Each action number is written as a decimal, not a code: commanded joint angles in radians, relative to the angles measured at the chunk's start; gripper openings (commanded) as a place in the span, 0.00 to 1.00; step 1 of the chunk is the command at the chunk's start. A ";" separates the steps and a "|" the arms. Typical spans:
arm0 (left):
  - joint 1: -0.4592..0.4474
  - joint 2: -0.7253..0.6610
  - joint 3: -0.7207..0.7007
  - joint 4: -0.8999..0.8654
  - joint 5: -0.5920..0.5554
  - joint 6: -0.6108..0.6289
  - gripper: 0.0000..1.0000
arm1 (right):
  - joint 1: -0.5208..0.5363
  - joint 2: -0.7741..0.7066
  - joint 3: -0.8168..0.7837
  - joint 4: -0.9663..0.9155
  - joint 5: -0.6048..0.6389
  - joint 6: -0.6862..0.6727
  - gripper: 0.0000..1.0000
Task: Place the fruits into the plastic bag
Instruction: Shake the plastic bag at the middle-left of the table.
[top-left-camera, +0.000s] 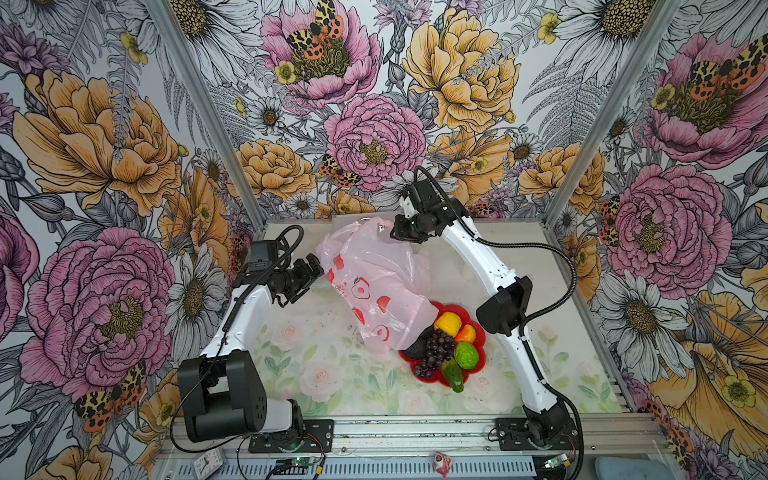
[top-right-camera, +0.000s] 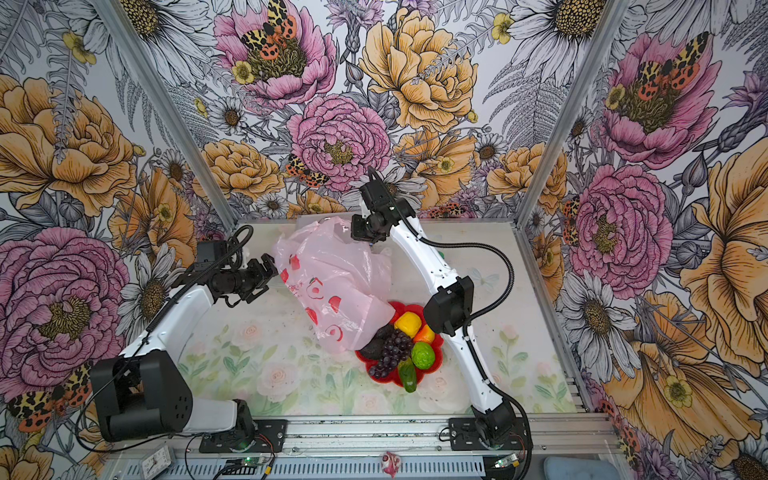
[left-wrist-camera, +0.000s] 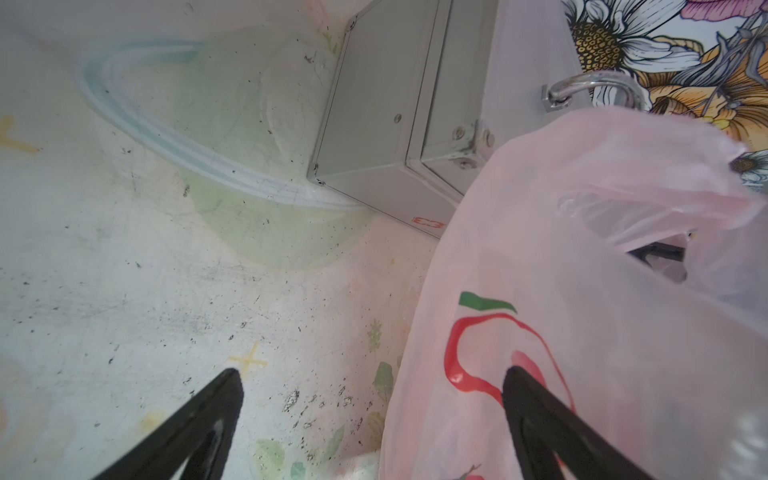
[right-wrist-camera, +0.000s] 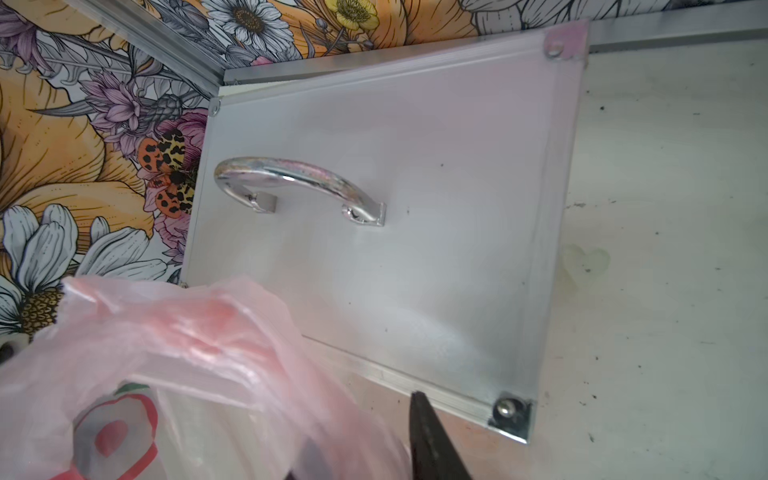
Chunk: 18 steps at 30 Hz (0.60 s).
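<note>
Under the bag (top-left-camera: 374, 282): table (top-left-camera: 291, 374), pale floral top, scuffed and speckled.

Behind the bag, at the back wall: case (right-wrist-camera: 415, 249), silver metal, lying flat, curved handle (right-wrist-camera: 299, 183) on its upper face. In the right wrist view the bag's film overlaps one corner.

Bag: pale pink, translucent, crinkled, with red fruit prints. Its far end is raised. It slopes down toward the near side, and its lower end is draped over the plate's edge.

At the bag's lower end, partly under it: plate (top-left-camera: 478, 336), red, scalloped.

Fruits — all on the plate, outside the bag:
- grapes (top-left-camera: 436, 353), dark bunch, mid-plate
- avocado (top-left-camera: 415, 351), dark, right at the bag's hem
- lime (top-left-camera: 467, 355), on the side away from the bag
- yellow fruit (top-left-camera: 448, 323), close beside the hem
- orange mango (top-left-camera: 466, 333), between yellow fruit and lime
- green mango (top-left-camera: 453, 376), overhanging the rim farthest from the bag

Left gripper (top-left-camera: 313, 270): just beside the bag's left flank, fingers spread wide and holding nothing. One finger (left-wrist-camera: 540, 415) lies across the film in the wrist view; whether it touches cannot be told.

Right gripper (top-left-camera: 395, 235): at the bag's raised top rim, fingers drawn close with film pinched between them — one finger (right-wrist-camera: 432, 440) bare, its mate a dark shape behind the plastic.
</note>
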 joint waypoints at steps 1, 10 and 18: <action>0.018 -0.049 0.001 0.012 0.016 -0.001 0.99 | -0.002 -0.072 0.041 0.056 0.058 0.024 0.03; 0.048 -0.124 -0.007 0.013 0.021 -0.005 0.99 | 0.028 -0.283 0.039 0.193 -0.009 -0.135 0.00; 0.079 -0.155 0.058 0.001 0.055 -0.016 0.99 | 0.055 -0.472 -0.117 0.214 -0.200 -0.649 0.00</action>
